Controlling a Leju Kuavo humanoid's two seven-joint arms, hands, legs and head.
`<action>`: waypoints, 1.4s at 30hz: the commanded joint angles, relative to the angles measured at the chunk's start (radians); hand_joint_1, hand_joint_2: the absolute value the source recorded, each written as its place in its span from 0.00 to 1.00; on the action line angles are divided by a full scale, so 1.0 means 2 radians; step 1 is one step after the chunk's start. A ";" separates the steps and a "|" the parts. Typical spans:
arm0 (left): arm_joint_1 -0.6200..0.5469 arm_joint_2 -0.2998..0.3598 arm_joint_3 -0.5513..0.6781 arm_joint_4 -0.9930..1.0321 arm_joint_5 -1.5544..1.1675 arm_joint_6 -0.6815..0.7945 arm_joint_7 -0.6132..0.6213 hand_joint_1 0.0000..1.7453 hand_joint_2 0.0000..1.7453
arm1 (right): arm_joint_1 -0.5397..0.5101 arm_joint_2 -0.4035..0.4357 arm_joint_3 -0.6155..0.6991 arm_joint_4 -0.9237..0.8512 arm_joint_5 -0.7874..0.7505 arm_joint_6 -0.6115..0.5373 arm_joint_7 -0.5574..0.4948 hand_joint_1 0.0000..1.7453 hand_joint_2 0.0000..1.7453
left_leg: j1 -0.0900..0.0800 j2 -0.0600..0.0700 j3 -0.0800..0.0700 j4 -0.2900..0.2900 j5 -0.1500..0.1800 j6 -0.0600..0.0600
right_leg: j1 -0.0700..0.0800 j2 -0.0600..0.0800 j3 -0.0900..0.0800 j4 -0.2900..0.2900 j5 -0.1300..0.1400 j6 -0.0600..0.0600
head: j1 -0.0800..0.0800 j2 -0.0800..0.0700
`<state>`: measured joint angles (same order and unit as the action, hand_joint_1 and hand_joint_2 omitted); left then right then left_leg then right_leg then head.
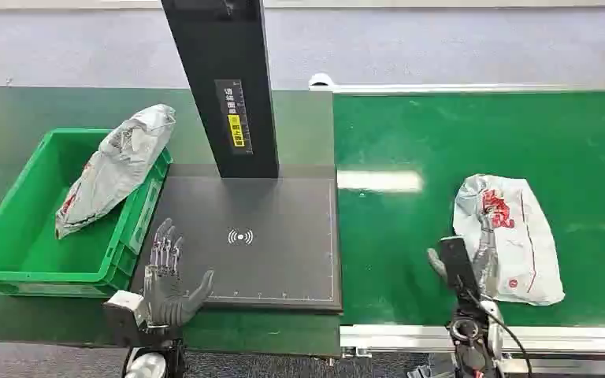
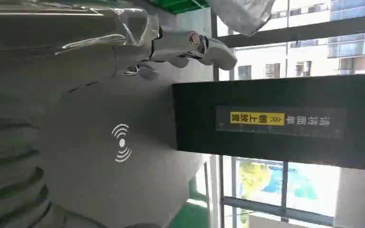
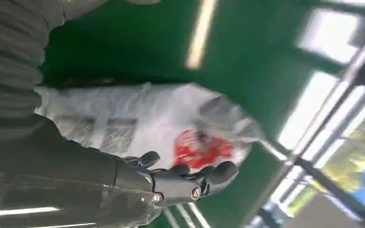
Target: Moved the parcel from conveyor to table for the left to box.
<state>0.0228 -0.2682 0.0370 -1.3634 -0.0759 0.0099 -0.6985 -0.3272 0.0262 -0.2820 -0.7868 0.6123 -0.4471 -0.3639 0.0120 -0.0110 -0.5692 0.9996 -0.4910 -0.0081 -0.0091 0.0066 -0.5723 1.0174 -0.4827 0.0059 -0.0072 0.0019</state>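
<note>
Two hands: left hand (image 1: 169, 283) spread empty over table (image 1: 268, 260), right hand (image 1: 480, 252) touching parcel (image 1: 520, 236), grip unclear.

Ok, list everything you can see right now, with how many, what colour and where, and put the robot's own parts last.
parcel: one, white with red print, lying on the conveyor at the right.
grey parcel: one, grey, leaning over the rim of the bin.
bin: one, green, on the table at the left.
scanner pad: one, dark grey with a white signal mark, on the table between bin and conveyor.
post: one, black with a yellow label, rising behind the pad.
conveyor: one, green belt, right side.
table: one, dark green, left side.
left hand: one, grey, fingers spread, at the pad's near left corner.
right hand: one, grey, at the white parcel's near edge; grip unclear.
</note>
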 commanded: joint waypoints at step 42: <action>0.026 0.015 0.003 -0.075 -0.013 0.032 0.000 0.00 1.00 | 0.012 0.092 0.084 -0.187 0.087 0.085 -0.029 1.00 1.00 | 0.001 0.003 0.003 0.000 0.000 0.000 | 0.001 0.002 0.001 0.001 0.000 -0.001 | 0.000 0.000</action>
<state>0.0723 -0.2789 0.0695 -1.4599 -0.0854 0.0190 -0.6985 -0.4271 0.0727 -0.3770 -0.6882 0.8107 -0.3236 -0.4413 0.0136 -0.0083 -0.5614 0.9987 -0.4910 -0.0083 -0.0071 0.0087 -0.5663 1.0183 -0.4825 0.0053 -0.0080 0.0023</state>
